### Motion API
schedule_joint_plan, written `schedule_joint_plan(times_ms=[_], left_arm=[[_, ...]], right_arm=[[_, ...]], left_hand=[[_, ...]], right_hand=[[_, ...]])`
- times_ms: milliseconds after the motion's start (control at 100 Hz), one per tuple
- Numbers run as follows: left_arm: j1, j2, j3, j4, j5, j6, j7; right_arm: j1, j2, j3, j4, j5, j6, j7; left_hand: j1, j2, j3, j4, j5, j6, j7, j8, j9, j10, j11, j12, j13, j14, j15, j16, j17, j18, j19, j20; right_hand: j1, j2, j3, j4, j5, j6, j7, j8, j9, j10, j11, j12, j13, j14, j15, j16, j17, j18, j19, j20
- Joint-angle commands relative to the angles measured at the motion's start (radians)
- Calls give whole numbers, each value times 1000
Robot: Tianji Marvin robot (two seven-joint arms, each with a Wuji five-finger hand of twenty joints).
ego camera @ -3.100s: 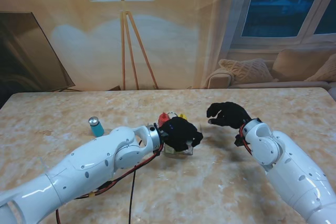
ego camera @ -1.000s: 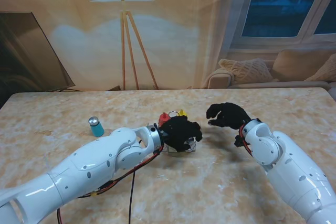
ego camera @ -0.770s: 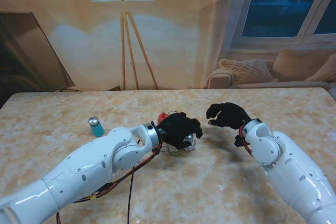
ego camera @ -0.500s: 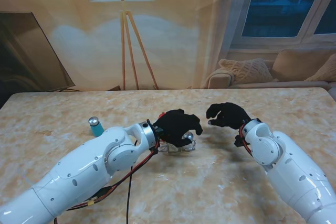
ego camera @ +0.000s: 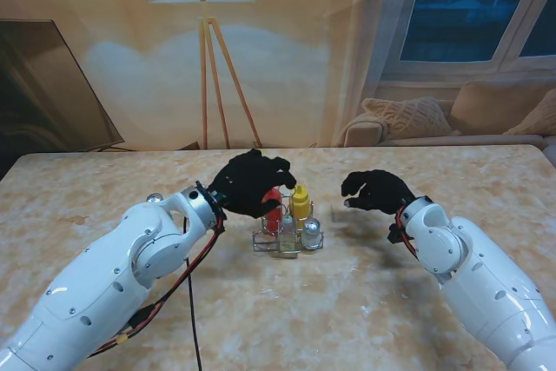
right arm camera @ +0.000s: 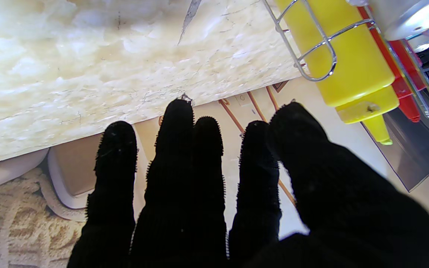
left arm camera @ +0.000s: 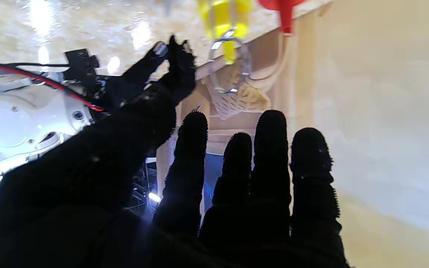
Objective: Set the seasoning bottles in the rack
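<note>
Black-gloved, my left hand (ego camera: 249,182) hangs above the table just left of the wire rack (ego camera: 287,241), fingers (left arm camera: 270,156) spread loosely and holding nothing; its fingertips overlap the red bottle (ego camera: 274,204) from the stand's view, and I cannot tell whether they touch it. My right hand (ego camera: 376,189) hovers to the right of the rack, apart from it, fingers (right arm camera: 177,149) extended side by side with an empty palm. Inside the rack stand the red bottle, a yellow bottle (ego camera: 301,203) just beside it, and nearer to me a silver-capped shaker (ego camera: 312,232). Marble-patterned table (ego camera: 365,301) lies under everything. Behind it stand a floor lamp (ego camera: 205,32) and a sofa (ego camera: 452,119) under the window (ego camera: 473,6).
</note>
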Motion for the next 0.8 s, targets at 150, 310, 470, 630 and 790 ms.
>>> schedule_joint_plan(times_ms=[150, 310, 470, 630, 790], left_arm=[[40, 27, -87, 10, 53, 22, 21], [66, 35, -138, 42, 108, 56, 61], [84, 45, -176, 86, 156, 101, 68], [112, 58, -229, 104, 200, 137, 15], [130, 66, -270, 123, 227, 158, -24]], right_arm=[[-3, -5, -8, 0, 4, 1, 19], [0, -6, -11, 3, 8, 3, 20], [4, -6, -16, 6, 10, 4, 23], [7, -6, -20, 8, 12, 8, 26], [12, -6, -26, 12, 15, 11, 29]], left_hand=[[-16, 23, -2, 20, -8, 8, -30, 12, -14, 4, -16, 7, -32, 18, -20, -22, -18, 16, -23, -14], [-14, 24, -5, 21, -8, 12, -35, 12, -14, 4, -19, 7, -36, 23, -25, -26, -28, 29, -31, -15], [-12, 19, -9, 21, -3, 11, -46, 12, -10, 5, -27, 4, -52, 41, -55, -48, -45, 50, -66, -30], [-8, 16, -14, 21, 12, 10, -61, 17, 0, 4, -49, -6, -83, 73, -125, -116, -74, 83, -128, -65], [-7, 20, -27, 23, 16, 8, -106, 11, -9, -1, -82, -20, -105, 86, -185, -190, -100, 100, -180, -100]], right_hand=[[-2, 3, -7, -8, 9, -18, 12, -7, 12, -10, 10, 25, 7, -7, 15, 31, -9, 4, 16, 13], [-3, 4, -8, -8, 9, -18, 12, -7, 12, -11, 10, 25, 8, -7, 16, 32, -11, 5, 17, 13], [-2, 4, -8, -8, 9, -18, 12, -7, 12, -10, 10, 25, 8, -5, 16, 32, -9, 5, 17, 13], [-2, 3, -8, -8, 9, -19, 11, -7, 13, -11, 10, 26, 8, -7, 16, 32, -11, 5, 17, 13], [-2, 3, -7, -8, 9, -20, 11, -7, 12, -10, 9, 25, 7, -6, 16, 32, -12, 4, 16, 13]])
